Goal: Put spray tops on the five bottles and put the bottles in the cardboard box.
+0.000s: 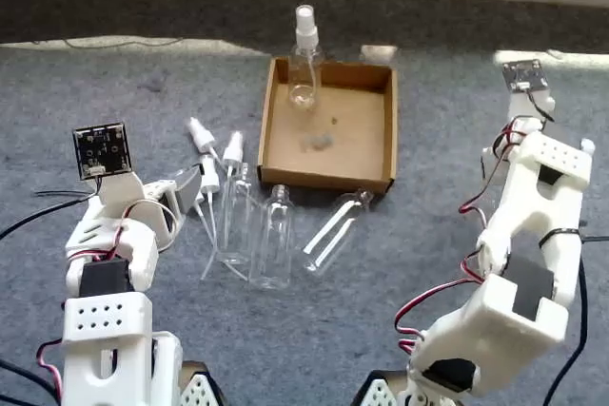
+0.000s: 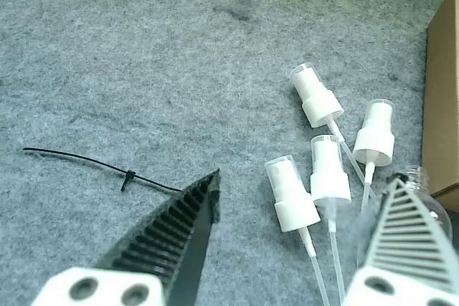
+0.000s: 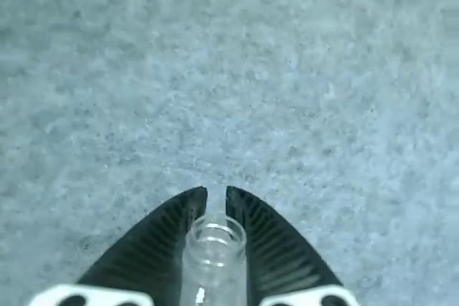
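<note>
Several white spray tops (image 2: 330,170) lie loose on the grey carpet, also seen from above (image 1: 209,173) left of the cardboard box (image 1: 276,125). My left gripper (image 2: 305,177) hangs open just over them, holding nothing. Three clear bottles without tops (image 1: 274,235) lie in front of the box. One bottle with a spray top (image 1: 304,64) stands in the box's far left corner. My right gripper (image 3: 216,191) is shut on the neck of a clear open bottle (image 3: 215,238) above bare carpet.
A black zip tie (image 2: 107,166) lies on the carpet beside the left gripper. The box's side wall (image 2: 441,91) stands close to the spray tops. The right arm (image 1: 533,225) is folded at the right of the table.
</note>
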Controlling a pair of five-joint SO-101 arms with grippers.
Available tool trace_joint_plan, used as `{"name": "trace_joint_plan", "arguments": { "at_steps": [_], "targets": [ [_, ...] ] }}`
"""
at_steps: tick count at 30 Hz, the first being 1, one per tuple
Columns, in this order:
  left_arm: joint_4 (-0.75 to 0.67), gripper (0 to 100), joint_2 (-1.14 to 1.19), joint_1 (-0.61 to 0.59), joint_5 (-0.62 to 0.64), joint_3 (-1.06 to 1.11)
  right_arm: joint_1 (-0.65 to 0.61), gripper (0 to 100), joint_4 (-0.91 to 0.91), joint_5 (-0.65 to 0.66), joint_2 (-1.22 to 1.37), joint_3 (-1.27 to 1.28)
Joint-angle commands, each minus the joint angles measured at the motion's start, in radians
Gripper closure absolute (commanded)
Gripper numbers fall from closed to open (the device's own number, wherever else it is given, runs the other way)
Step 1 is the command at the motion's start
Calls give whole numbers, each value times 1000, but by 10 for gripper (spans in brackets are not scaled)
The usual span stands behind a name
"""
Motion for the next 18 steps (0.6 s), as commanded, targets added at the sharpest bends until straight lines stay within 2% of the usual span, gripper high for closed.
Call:
{"name": "trace_joint_plan", "arguments": {
  "at_steps": [1,5,12,18],
  "targets": [
    [2,678,-18,-7,8,-8,-10,989,-4,68,51,-53],
    [2,678,-18,-7,8,-8,-22,971,1,69,131,-61],
    [2,678,-18,-7,8,-8,-28,812,131,64,145,-102],
    [2,678,-18,-7,8,-8,-28,728,389,40,90,-325]
  ]
}}
